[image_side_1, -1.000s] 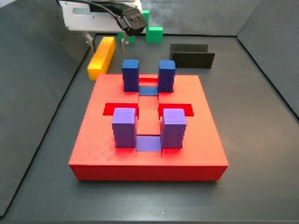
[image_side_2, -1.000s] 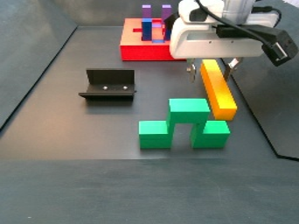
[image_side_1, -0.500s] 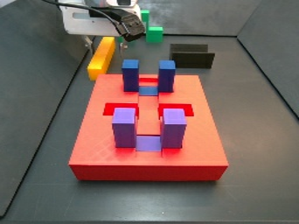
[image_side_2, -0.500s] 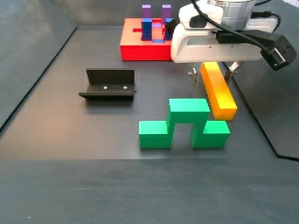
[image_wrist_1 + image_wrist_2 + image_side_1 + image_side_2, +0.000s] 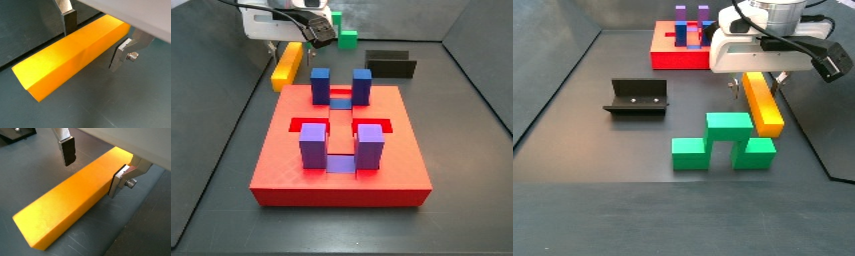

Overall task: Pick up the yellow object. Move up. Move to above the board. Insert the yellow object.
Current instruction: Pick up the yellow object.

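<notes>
The claw (image 5: 93, 165) hangs low over the yellow object (image 5: 70, 198), fingers (image 5: 67, 150) open astride it, gripping nothing.

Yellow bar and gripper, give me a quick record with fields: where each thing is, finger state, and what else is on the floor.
yellow object: lying flat on the floor, beside the green blocks
gripper: low over the yellow object, one finger on each long side
jaws: open, a gap visible at one finger in a wrist view
board: red, apart from the gripper, slots partly filled
fixture: standing alone
</notes>
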Tool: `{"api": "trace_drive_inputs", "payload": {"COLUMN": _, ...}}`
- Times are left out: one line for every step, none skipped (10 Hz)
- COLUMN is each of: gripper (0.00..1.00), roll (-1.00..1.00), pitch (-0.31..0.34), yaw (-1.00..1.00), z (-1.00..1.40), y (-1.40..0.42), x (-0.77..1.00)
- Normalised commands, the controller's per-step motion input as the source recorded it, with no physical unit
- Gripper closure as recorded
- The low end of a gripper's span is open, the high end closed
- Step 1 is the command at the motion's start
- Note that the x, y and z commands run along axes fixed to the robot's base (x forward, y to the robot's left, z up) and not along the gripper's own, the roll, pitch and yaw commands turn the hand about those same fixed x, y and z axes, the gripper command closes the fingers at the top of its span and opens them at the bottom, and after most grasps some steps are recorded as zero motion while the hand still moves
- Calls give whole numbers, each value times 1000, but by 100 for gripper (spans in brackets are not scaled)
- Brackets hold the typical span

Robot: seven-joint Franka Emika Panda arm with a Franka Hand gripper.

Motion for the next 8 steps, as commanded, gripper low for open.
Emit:
{"api": "trace_drive_inputs", "payload": {"gripper": 0, "roll": -20, "pitch": 0, "yaw": 0, "z": -83, "y": 0, "x": 0}}
{"api": "trace_drive_inputs", "payload": {"gripper": 0, "roll": -13, "pitch": 19, "yaw": 0, "z": 0, "y": 0, "x": 0}}
{"api": "trace_drive_inputs", "payload": {"gripper": 0, "roll": 7, "pitch": 0, "yaw": 0, "z": 0, "y": 0, "x": 0}}
{"api": "trace_drive_inputs", "payload": {"gripper": 0, "roll": 57, "pitch": 0, "yaw": 0, "z": 0, "y": -66, "x": 0}}
{"api": "trace_drive_inputs", "payload": {"gripper": 0, "roll": 29, "pitch": -7, "yaw": 0, "z": 0, "y": 0, "x": -23}}
{"api": "trace_drive_inputs", "payload": {"gripper": 100, "roll": 0, "pitch": 0, "yaw": 0, "z": 0, "y": 0, "x": 0}}
{"api": "trace_drive_inputs", "payload": {"gripper": 100, "roll": 0, "pitch": 0, "yaw": 0, "z": 0, "y": 0, "x": 0}}
{"api": "trace_drive_inputs", "payload": {"gripper": 100, "roll": 0, "pitch": 0, "yaw": 0, "z": 0, "y": 0, "x": 0}}
